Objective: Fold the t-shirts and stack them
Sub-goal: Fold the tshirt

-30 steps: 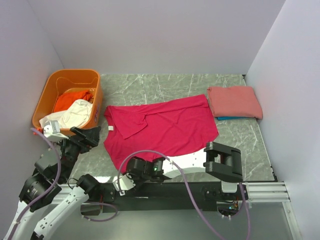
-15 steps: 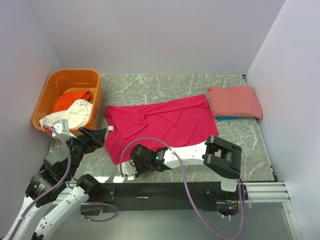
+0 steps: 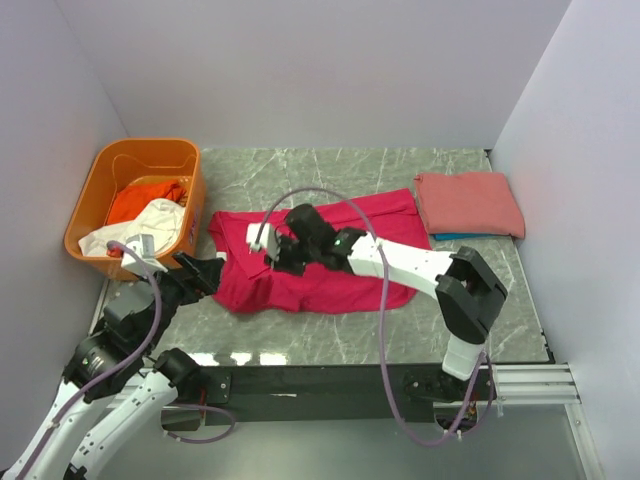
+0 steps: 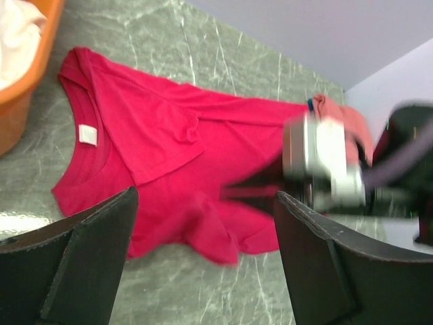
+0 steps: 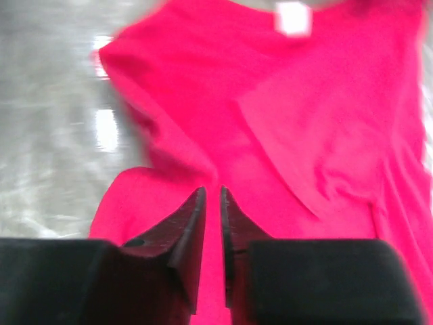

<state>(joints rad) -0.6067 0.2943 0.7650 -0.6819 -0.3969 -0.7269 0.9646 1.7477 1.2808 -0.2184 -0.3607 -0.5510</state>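
Note:
The crimson-pink t-shirt (image 3: 310, 290) (image 4: 155, 135) (image 5: 325, 101) lies spread on the marble table, its near hem bunched and drawn up over the body. My right gripper (image 3: 268, 252) (image 5: 212, 193) hovers over the shirt's left half. It is just opening, nearly shut but empty, with that cloth loose below it. At the shirt's near-left corner my left gripper (image 3: 205, 270) (image 4: 206, 195) is wide open above the table, holding nothing. A folded salmon-pink shirt (image 3: 468, 203) rests on a blue one (image 3: 455, 237) at the far right.
An orange tub (image 3: 140, 160) (image 4: 27, 88) at the far left holds a white shirt (image 3: 140, 228) and an orange shirt (image 3: 145, 195). Walls close in the table on the left, back and right. The right arm (image 3: 420, 265) stretches across the crimson shirt.
My right gripper shut on the shirt's near hem and carried it away from the table's front edge, up over the shirt. The left gripper crept forward toward the shirt's corner, still open.

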